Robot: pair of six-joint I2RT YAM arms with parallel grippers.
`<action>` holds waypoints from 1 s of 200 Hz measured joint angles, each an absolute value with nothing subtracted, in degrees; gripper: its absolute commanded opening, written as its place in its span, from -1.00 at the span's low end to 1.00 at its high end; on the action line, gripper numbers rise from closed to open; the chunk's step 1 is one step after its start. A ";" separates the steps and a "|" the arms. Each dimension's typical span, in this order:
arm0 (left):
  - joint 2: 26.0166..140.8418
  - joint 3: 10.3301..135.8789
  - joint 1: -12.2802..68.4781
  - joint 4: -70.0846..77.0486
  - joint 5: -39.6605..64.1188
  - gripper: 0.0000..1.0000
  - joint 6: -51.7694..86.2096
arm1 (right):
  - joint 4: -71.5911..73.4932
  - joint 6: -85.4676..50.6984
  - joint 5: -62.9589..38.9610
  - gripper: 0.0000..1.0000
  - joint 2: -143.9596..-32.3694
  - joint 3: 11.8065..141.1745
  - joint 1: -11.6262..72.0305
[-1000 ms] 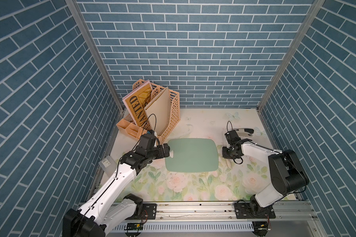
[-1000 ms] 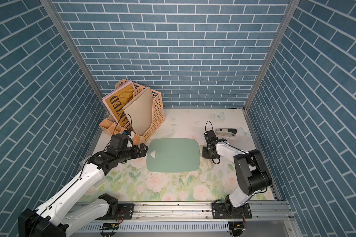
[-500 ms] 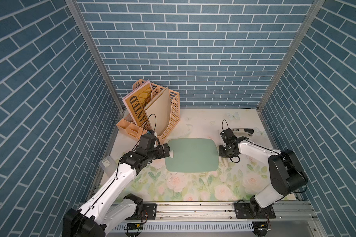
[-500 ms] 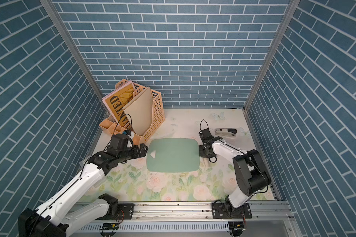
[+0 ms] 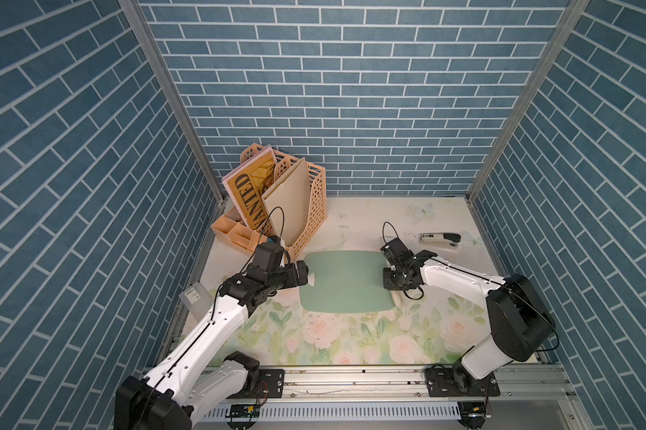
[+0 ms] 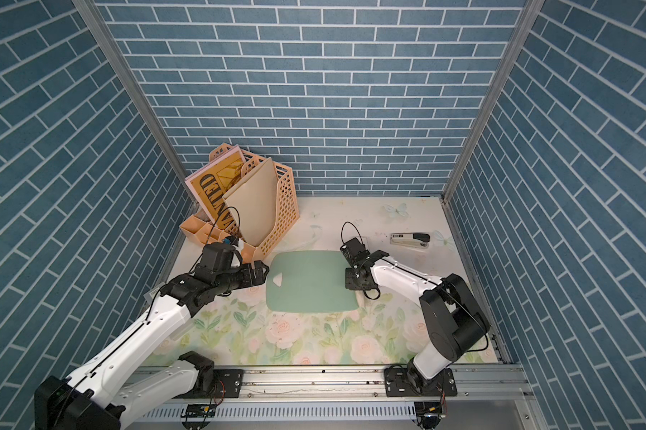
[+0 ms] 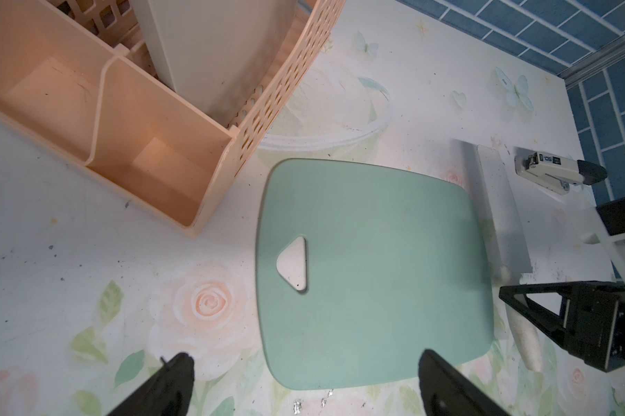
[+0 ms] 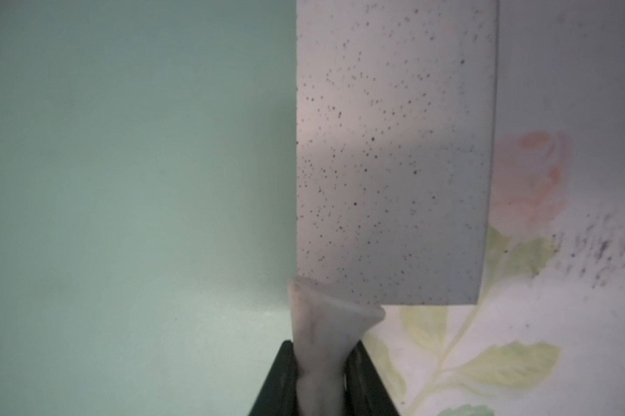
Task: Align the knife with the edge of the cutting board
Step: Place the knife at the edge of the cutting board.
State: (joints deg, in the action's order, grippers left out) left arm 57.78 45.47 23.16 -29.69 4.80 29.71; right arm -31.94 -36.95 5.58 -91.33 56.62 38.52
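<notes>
Clenching the knife (image 8: 394, 162) by its handle, the right end effector (image 8: 322, 381) could skew the blade ahead of it across the cutting board (image 8: 124, 180) if its wrist twists.

- knife (image 8: 394, 144): blade pale, matt, fine dark speckle; handle cream, matt, faintly mottled
- cutting board (image 7: 376, 270): mint, plastic look, smooth, matt
- organiser (image 7: 286, 90): peach plastic, slight sheen, perforated wall
- stapler (image 5: 440, 239), right of centre in a top view: silvery metal body, black plastic end
- table cover (image 7: 70, 234): printed floral sheet, scuffed, dark specks
</notes>
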 measured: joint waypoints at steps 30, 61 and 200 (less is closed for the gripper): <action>57.87 45.47 23.16 -29.69 4.80 0.99 29.71 | -32.36 -39.40 6.59 -1.00 -91.33 56.75 41.12; 57.98 45.47 23.16 -29.71 4.82 0.99 29.71 | -32.84 -41.78 7.70 -1.00 -91.33 57.60 42.81; 59.16 45.47 23.16 -29.74 4.82 0.99 29.71 | -33.80 -47.81 9.26 -1.00 -92.16 57.52 50.26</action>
